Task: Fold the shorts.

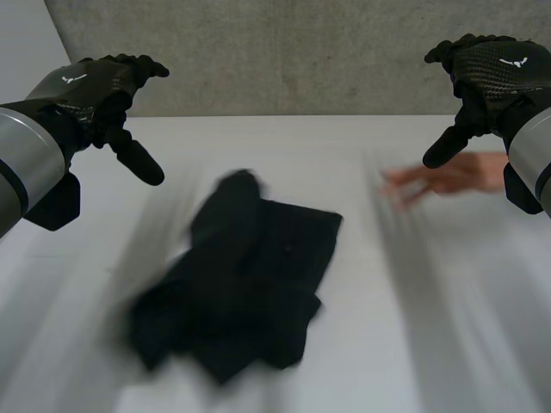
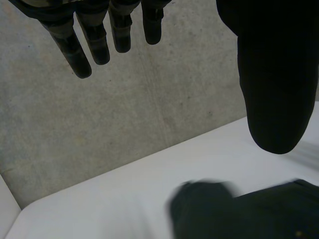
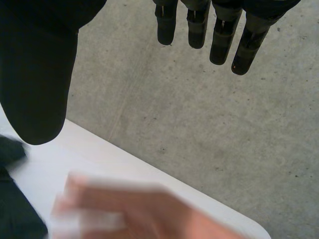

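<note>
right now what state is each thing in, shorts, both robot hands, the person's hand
shorts: crumpled in a heap on the table, unfolded, touched by no hand
left hand: open, raised above the table, holding nothing
right hand: open, raised above the table, holding nothing
person's hand: fingers stretched out low over the table, apart from the shorts

- The left arm comes in from the left side, and the left hand is held up in the air.
- Its fingers are straight and a little apart. The thumb sticks out to the side. It holds nothing.
- The right arm comes in from the right side, with the right hand up in the air too.
- Its fingers are straight, the thumb is apart, and it holds nothing.
</note>
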### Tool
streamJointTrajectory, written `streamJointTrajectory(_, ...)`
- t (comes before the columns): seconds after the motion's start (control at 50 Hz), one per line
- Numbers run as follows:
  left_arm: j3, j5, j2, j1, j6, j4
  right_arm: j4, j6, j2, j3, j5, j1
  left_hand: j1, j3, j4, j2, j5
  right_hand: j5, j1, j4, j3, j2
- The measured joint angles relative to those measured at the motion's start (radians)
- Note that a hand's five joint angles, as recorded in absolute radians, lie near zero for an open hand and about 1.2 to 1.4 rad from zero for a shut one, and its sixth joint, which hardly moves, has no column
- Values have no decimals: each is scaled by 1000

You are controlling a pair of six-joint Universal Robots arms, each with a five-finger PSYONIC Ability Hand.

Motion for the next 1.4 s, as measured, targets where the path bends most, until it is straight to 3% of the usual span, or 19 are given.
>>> streamJointTrajectory(0.42,5,2,-57,2,4,3,-4,-8,28,15,-27,0,0,0,0,0,0,0,0,0,0,0)
streamJointTrajectory(0.54,-8,-5,-103,18,17,1,-4,-59,67,35,-114,1,0,0,0,0,0,0,0,0,0,0)
streamJointTrajectory(0.68,-113,-27,-126,101,22,12,2,-220,137,63,-261,11,0,0,0,0,0,0,0,0,0,0)
streamJointTrajectory(0.82,-247,-36,-127,164,20,102,-14,-380,214,94,-393,27,0,0,0,0,0,0,0,0,0,0)
streamJointTrajectory(0.92,-298,-39,-156,194,27,164,-92,-418,301,93,-437,37,0,0,0,0,0,4,19,3,6,10)
streamJointTrajectory(1.16,-247,-51,-322,242,32,204,-336,-525,559,-5,-443,73,2,0,0,0,0,149,185,153,181,178)
streamJointTrajectory(1.4,-126,-55,-462,259,32,196,-351,-681,718,-105,-446,72,3,0,0,0,0,243,280,267,289,296)
